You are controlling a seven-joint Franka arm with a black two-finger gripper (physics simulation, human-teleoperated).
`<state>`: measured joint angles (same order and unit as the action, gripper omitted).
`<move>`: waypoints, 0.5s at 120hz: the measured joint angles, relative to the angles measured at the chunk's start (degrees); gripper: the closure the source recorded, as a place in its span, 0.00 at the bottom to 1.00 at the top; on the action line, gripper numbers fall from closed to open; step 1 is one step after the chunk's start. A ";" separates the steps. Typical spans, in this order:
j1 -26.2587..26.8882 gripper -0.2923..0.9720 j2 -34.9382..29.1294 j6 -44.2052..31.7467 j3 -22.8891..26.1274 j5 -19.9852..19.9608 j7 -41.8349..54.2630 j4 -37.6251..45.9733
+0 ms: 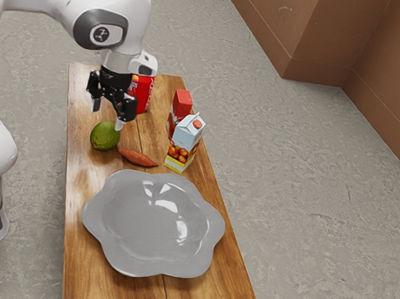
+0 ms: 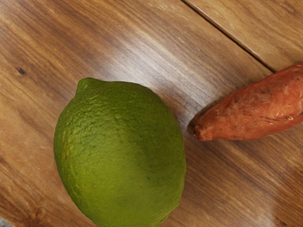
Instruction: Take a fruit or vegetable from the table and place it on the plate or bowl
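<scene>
A green lime [image 1: 105,136] lies on the wooden table, close to its edge on the exterior view's left. My gripper [image 1: 107,116] hangs just above the lime, open and holding nothing. In the wrist view the lime [image 2: 120,153] sits right beneath my hand. An orange sweet potato [image 1: 138,158] lies beside the lime toward the plate, and its tip [image 2: 255,111] stays a small gap away from the lime. A large grey scalloped plate [image 1: 109,243] rests on the near half of the table.
A red can [image 1: 143,93] stands right behind my gripper. A red carton [image 1: 181,110] and a blue-and-white juice carton [image 1: 185,143] stand upright to the exterior view's right of the sweet potato. The table [image 1: 79,181] is narrow, with floor all around.
</scene>
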<state>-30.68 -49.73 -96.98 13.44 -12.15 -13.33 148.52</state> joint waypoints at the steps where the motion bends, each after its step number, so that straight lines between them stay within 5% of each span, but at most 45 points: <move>1: 0.00 0.25 0.10 -0.09 0.05 0.00 -0.02 0.06; 60: -1.57 0.25 2.73 -2.36 2.38 -0.05 -0.89 2.71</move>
<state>-32.25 -47.00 -99.34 15.83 -12.20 -14.21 151.22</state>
